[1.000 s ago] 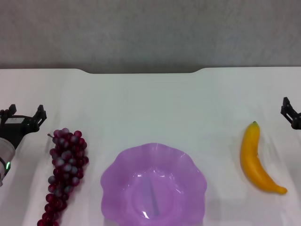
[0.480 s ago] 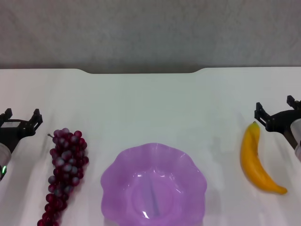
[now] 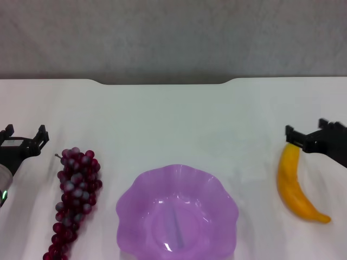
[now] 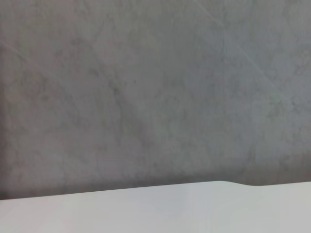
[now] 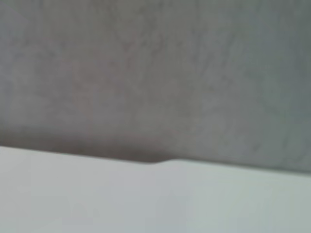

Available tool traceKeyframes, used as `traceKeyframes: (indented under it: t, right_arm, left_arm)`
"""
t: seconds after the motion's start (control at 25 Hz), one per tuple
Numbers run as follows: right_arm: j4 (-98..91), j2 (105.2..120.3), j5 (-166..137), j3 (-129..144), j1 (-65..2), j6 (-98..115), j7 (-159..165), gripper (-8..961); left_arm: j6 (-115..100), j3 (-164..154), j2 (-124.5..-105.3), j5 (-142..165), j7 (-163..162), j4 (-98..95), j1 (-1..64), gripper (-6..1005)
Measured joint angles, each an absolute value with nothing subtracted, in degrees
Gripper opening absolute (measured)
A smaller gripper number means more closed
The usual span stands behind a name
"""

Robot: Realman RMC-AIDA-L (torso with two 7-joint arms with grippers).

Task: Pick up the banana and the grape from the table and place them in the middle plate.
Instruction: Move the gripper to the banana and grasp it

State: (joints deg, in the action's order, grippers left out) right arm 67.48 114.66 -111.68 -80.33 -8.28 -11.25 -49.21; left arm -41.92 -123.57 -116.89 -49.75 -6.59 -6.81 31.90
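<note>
Neither fruit is plated yet: banana (image 3: 293, 184) near the desk's (image 3: 173, 119) right edge under the spread right pincer (image 3: 306, 135), grape (image 3: 73, 200) near the left edge beside the spread left pincer (image 3: 24, 136), middle plate (image 3: 130, 206) bare.

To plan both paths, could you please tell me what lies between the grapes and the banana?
Head view: only the plate sits between grapes and banana.

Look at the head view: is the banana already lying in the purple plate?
No, the banana lies on the table to the right of the empty middle plate.
</note>
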Motion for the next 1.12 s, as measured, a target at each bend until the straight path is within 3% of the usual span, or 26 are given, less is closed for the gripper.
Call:
traceKeyframes:
  t: [0.36,0.76,1.12]
  right_arm:
    - [65.33,114.56,-119.24,-104.66,-16.14,-45.8,-40.49,882]
    - [58.82,114.49,-137.91,-113.87,-26.55,-55.13,-31.71,881]
    - [51.14,114.67,-137.64,-111.75,-29.86,-53.13,-32.88,882]
  left_arm:
    - [-41.92,-123.57,-116.89,-49.75,-6.59,-6.98,32.03,799]
    - [-41.92,-123.57,-116.89,-49.75,-6.59,-7.12,32.11,798]
    - [-41.92,-123.57,-116.98,-49.74,-6.62,-7.12,32.54,798]
